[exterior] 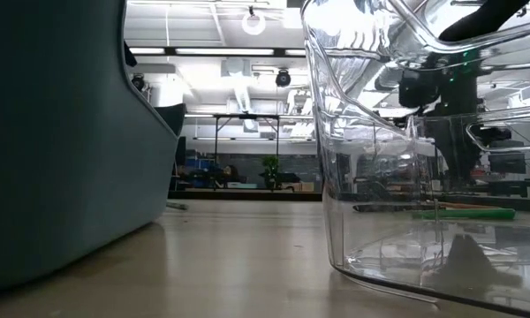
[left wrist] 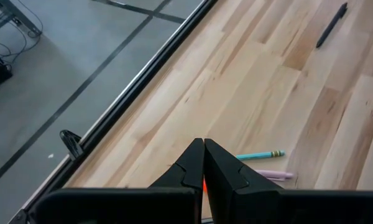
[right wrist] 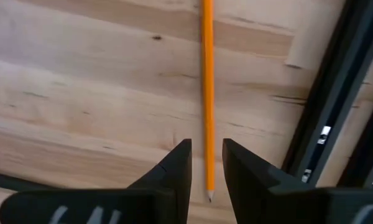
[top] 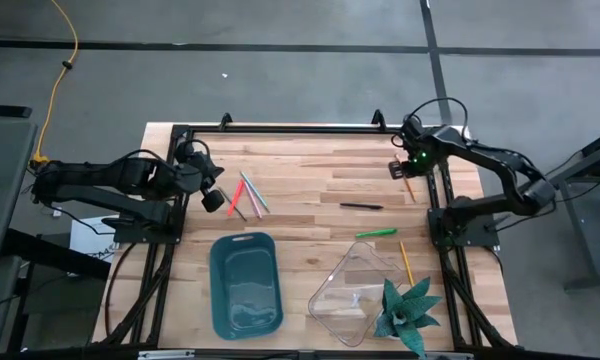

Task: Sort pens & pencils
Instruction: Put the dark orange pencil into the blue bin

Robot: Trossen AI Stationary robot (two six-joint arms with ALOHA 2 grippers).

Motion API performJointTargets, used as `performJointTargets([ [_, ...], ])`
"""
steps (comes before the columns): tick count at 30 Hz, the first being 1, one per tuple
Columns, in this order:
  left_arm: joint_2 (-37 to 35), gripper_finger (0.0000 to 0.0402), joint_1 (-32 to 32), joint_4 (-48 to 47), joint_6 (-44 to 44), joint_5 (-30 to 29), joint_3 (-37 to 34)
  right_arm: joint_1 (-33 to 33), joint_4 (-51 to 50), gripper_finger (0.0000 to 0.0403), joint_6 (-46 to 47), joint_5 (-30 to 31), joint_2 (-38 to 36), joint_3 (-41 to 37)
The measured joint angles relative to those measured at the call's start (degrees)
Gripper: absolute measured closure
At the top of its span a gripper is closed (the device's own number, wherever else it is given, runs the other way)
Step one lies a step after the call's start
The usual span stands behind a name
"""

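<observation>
Right gripper is out at the upper right of the high view, hard by the dark frame rail, and its fingers are parted with nothing clamped. Right there in the gap lies an orange pencil, flat on the wooden table. In the right wrist view the pencil runs straight up and down, its sharpened tip down between the two fingers and its shaft running away from the claw and out of view at the top edge. Neither finger appears to touch it.

Over on the left side of the high view, the left gripper hangs above the boards with its fingers pressed tight together and a sliver of red-orange showing between them; what that is, I cannot tell. Just ahead of it in the left wrist view lie a teal pencil and a pink one, both roughly level across the picture.

Centre of the high view: a black pen lies nearly level, a green pen below it tilts slightly up to the right, and another orange pencil at lower right stands close to upright beside the clear container.
</observation>
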Motion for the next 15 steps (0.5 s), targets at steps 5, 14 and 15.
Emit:
performJointTargets([
  [5,-0.09,0.0401,0.00,0.09,-0.13,0.32,0.00,0.02,0.10,0.0320,-0.87,-0.13,4.31,0.00],
  [14,-0.09,0.0401,0.00,0.16,-1.25,0.68,0.00,0.17,2.89,0.0320,-1.18,-0.15,7.86,-0.02],
  [15,-0.09,0.0401,0.00,0.16,-1.27,0.69,0.00,0.17,3.09,0.0320,-1.19,-0.13,7.86,-0.02],
])
